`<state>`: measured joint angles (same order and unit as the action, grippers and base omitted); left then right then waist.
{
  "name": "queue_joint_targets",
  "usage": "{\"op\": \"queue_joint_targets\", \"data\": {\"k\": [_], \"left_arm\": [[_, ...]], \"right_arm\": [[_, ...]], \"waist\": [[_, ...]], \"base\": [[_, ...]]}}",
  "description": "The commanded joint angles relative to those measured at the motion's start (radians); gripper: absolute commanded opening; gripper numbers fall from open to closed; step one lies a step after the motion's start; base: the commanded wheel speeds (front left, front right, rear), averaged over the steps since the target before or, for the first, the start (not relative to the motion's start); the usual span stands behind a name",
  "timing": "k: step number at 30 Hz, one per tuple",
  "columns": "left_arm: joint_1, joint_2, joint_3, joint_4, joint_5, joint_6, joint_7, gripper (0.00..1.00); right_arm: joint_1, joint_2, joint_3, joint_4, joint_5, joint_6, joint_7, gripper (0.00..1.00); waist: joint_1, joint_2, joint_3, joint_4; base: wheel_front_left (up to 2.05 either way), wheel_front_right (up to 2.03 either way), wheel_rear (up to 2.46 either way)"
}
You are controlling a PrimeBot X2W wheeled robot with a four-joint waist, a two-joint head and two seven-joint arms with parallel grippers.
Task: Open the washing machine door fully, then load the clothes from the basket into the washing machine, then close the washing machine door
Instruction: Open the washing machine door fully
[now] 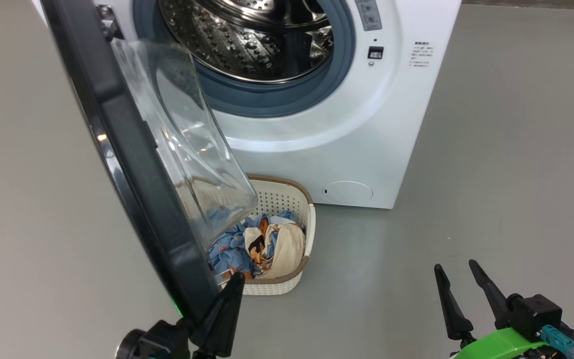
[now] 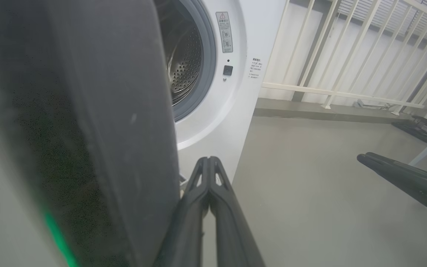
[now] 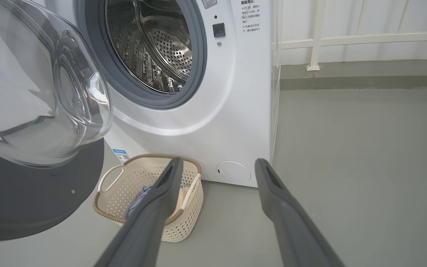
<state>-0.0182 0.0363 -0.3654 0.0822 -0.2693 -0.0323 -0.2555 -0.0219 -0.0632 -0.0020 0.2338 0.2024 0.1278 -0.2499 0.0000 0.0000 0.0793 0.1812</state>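
Closest in: the left gripper [image 1: 238, 279] has its fingers pinched fully together with nothing between them. It's parked right against the lower edge of the washing machine door [image 1: 132, 164], so it's nudging, not gripping. The right gripper [image 1: 455, 266] hangs over bare floor [image 1: 491, 199] off to the right, jaws spread wide and empty.

The door stands swung out, roughly square to the front, I'd guess, so not fully open. Its glass bowl window [image 1: 187, 139] bulges out over the left part of the basket [image 1: 279, 202]. The basket sits on the floor right at the foot of the washing machine [image 1: 366, 124], below the opening on the hinge side. The clothes [image 1: 267, 244] are piled inside it, blue print with the cream piece on top.

What worries me:
- with no actual hold, the left fingers could slide off the door edge, and the door might drift back
- the bowl is in the way of any reach into the basket from the left, so an arm could knock it
- the right side looks like the clear way in, but fabric could drag over the grey gasket [image 1: 277, 99] or drop to the floor on the way up

The drum [image 1: 247, 40] looks empty from here. Past the machine there's a white railing [image 2: 347, 55], well out of the way.
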Motion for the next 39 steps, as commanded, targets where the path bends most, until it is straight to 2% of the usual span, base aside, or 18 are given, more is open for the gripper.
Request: {"op": "queue_joint_targets", "data": {"k": [1,16,30,39], "left_arm": [[-0.02,0.015,0.069,-0.028,0.0,0.03,-0.006,0.0],[0.006,0.017,0.063,-0.097,-0.018,0.076,0.006,0.0],[0.008,0.027,0.069,-0.098,-0.026,0.087,0.004,0.0],[0.001,0.047,0.118,-0.087,-0.034,0.097,-0.002,0.0]], "right_arm": [[-0.018,-0.003,0.029,-0.02,0.013,0.003,-0.012,1.0],[-0.025,-0.006,0.031,-0.012,0.016,0.003,-0.012,1.0],[-0.028,-0.008,0.031,-0.01,0.014,0.003,-0.012,1.0],[-0.035,-0.007,0.033,-0.006,0.014,0.003,-0.012,1.0]], "waist": [[0.0,0.0,0.004,0.009],[0.0,0.0,0.021,0.075],[0.0,0.0,0.035,0.157],[0.0,0.0,0.036,0.183]], "base": [[0.0,0.0,0.0],[0.0,0.0,0.0],[0.0,0.0,0.0],[0.0,0.0,0.0]]}}
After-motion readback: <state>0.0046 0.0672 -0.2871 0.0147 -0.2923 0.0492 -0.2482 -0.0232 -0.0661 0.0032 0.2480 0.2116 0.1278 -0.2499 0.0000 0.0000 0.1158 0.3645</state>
